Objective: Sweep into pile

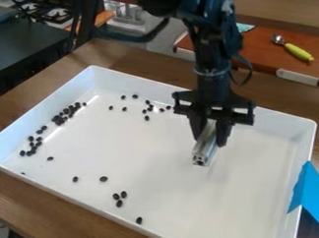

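Standing at the far upper left is a dark counter (pixel 25 54), beyond the wooden table (pixel 50 203) that bears a large white tray (pixel 157 155). Dark beans (pixel 33 148) lie in a loose group near the tray's left end, with a denser cluster (pixel 65 113) running slantwise up from them towards the far wall. Next, nearer the front wall, come two separate beans, then a trio (pixel 119 203) close together and a lone bean (pixel 139 220). Farther back, more beans (pixel 147 118) are scattered near the far wall, left of the arm. Right of the tray's middle, the gripper (pixel 211 138) hangs down over the tray, its fingers closed on either side of a silvery bar (pixel 204 151), parted only by the bar's thickness. Behind the arm, to the right, a yellow-handled scoop (pixel 298 52) rests on a reddish board (pixel 262 51); below it, a blue piece (pixel 310 187) overlaps the tray's right edge.
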Controlling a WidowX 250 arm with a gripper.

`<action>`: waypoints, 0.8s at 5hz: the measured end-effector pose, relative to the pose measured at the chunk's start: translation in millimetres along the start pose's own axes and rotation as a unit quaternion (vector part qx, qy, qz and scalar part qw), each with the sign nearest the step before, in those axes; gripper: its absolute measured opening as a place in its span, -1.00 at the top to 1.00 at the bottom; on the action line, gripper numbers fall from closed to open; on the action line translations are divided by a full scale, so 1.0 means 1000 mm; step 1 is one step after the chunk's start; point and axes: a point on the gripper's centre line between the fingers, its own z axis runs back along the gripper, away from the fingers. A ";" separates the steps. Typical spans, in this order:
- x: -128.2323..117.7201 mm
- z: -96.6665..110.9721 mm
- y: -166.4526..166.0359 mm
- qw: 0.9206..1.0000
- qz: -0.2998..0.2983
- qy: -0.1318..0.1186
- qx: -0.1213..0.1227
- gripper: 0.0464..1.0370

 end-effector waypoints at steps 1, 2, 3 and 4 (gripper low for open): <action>0.004 -0.006 0.002 1.000 0.000 -0.009 0.008 0.30; 0.004 -0.017 0.005 1.000 -0.003 -0.005 0.015 0.30; 0.011 -0.022 0.004 1.000 0.001 -0.009 0.015 0.30; 0.012 -0.022 0.006 1.000 0.003 -0.009 0.013 0.30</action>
